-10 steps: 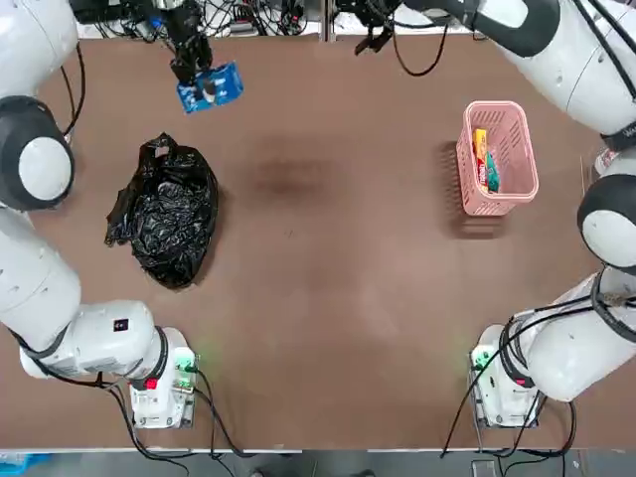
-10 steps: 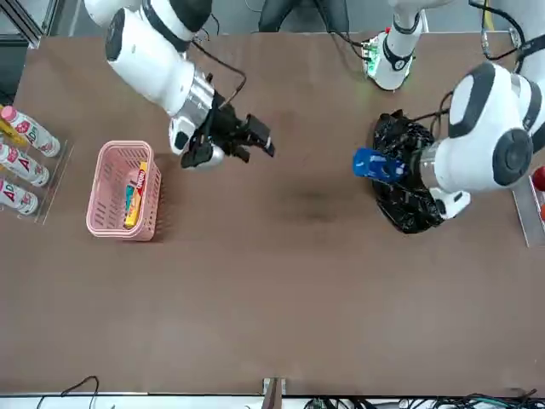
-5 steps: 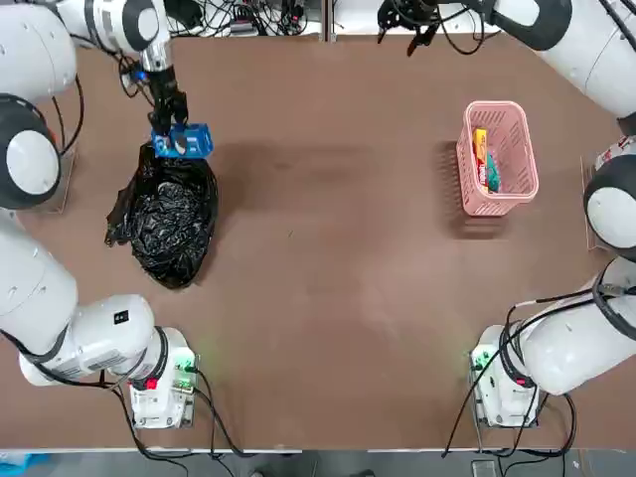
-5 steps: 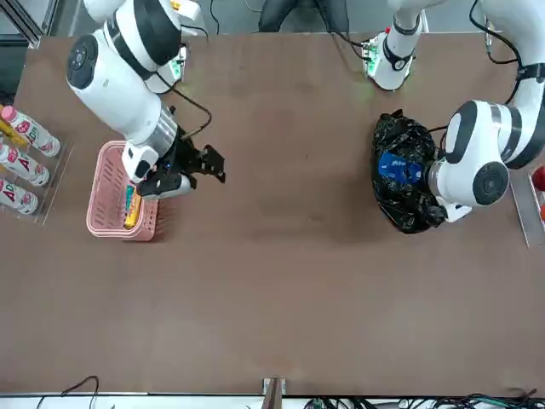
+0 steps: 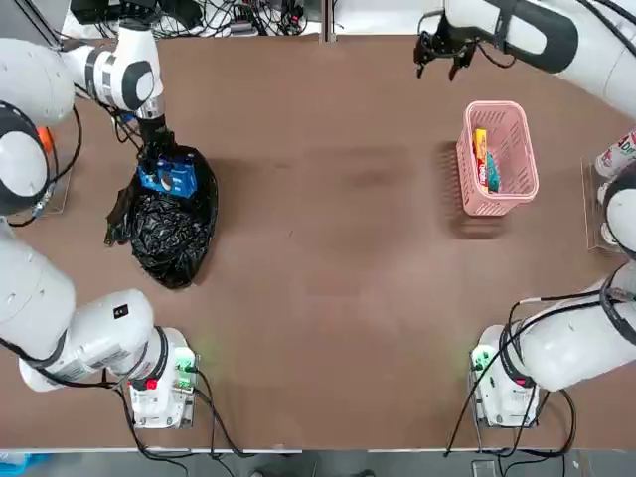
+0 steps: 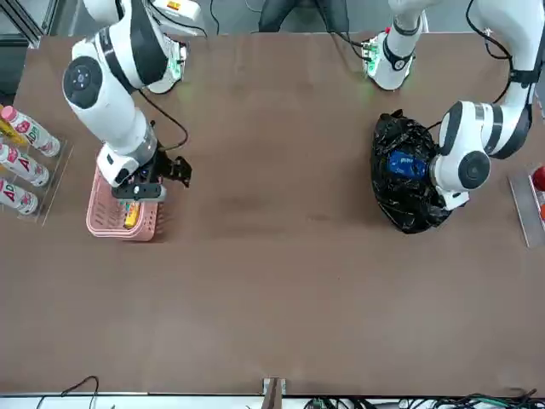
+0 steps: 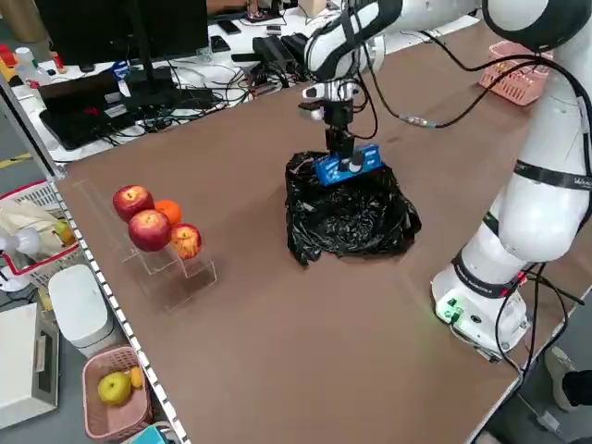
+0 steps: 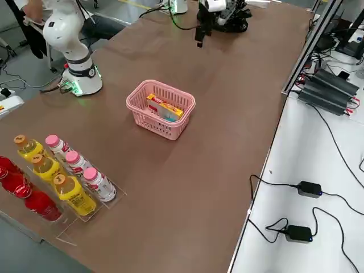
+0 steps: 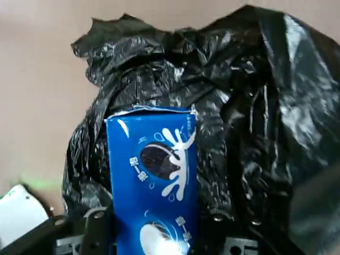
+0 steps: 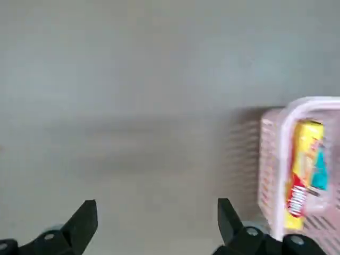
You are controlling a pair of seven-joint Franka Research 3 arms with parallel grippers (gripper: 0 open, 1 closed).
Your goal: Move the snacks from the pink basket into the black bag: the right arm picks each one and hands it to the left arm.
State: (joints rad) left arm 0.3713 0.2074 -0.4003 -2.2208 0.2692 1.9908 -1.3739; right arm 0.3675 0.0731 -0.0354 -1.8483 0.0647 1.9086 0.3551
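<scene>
My left gripper (image 5: 162, 164) is shut on the blue snack (image 5: 166, 178) with white print. It holds the packet at the far end of the black bag (image 5: 171, 231), against the wrinkled plastic (image 9: 255, 79). The blue snack (image 9: 151, 175) stands between the fingers in the left wrist view and also shows in the front view (image 6: 403, 164). My right gripper (image 5: 438, 58) hovers open and empty over the table, just off the far-left corner of the pink basket (image 5: 471, 191). A yellow snack (image 5: 480, 147) and a teal snack (image 5: 491, 173) lie inside the basket (image 10: 272, 159).
Rows of bottles (image 8: 62, 170) stand in a clear rack at the robot's right table edge. Red and orange fruit (image 7: 153, 227) sits on a clear stand at its left edge. Cables and power bricks lie past the far edge. The arms' bases (image 5: 159, 383) stand at the near corners.
The left gripper brought the blue snack from the far table edge down onto the black bag. The right gripper swung, open, from the table's far middle toward the pink basket.
</scene>
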